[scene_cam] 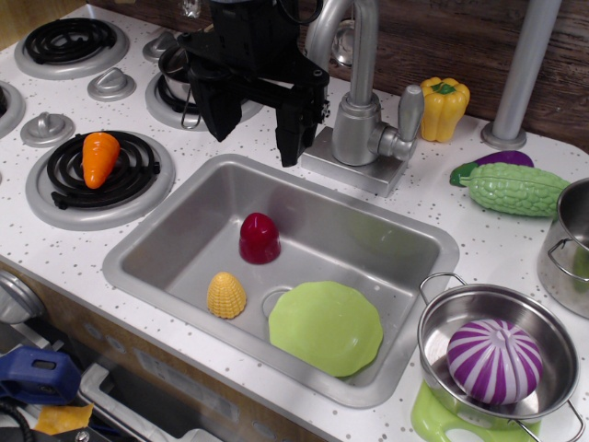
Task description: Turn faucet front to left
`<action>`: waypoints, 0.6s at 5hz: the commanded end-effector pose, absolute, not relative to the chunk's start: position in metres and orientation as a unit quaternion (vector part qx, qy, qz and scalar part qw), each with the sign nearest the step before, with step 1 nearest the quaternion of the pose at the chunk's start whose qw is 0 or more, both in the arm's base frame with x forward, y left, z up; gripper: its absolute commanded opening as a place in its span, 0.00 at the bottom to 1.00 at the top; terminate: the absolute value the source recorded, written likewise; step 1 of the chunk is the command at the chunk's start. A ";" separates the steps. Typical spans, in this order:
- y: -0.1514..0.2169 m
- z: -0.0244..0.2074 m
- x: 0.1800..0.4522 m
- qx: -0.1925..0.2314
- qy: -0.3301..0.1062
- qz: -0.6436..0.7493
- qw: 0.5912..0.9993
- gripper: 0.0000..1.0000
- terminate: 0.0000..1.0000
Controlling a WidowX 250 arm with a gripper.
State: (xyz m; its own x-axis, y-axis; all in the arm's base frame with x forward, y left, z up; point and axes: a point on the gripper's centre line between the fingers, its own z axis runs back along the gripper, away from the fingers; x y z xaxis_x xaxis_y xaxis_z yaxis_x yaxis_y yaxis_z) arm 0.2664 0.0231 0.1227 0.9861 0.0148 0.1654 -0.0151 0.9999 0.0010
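Observation:
The silver-grey faucet (357, 124) stands on its square base plate (354, 168) behind the sink. Its gooseneck spout (365, 41) rises and curves over to the left, and its end is partly hidden behind my arm. The side lever handle (408, 112) sticks out to the right. My black gripper (253, 131) hangs just left of the faucet, above the sink's back rim. It is open and empty, with the right finger (291, 138) close beside the base plate and not touching the spout.
The sink (175, 216) holds a red piece (259, 238), a yellow corn (225, 295) and a green plate (325, 327). A carrot (99, 157) lies on a burner. A grey pole (525, 69), a yellow pepper (444, 108), a green vegetable (515, 188) and a pot with a purple onion (494, 361) are at the right.

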 end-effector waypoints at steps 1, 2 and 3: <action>0.023 0.123 0.266 0.001 -0.083 0.007 0.997 1.00 0.00; 0.028 0.124 0.278 0.007 -0.122 0.002 0.993 1.00 0.00; 0.031 0.128 0.292 0.038 -0.152 0.011 0.988 1.00 0.00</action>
State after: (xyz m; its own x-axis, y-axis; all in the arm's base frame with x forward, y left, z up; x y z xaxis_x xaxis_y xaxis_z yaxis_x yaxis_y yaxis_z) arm 0.2964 0.0277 0.1190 0.9451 0.0161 0.3265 -0.0319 0.9986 0.0432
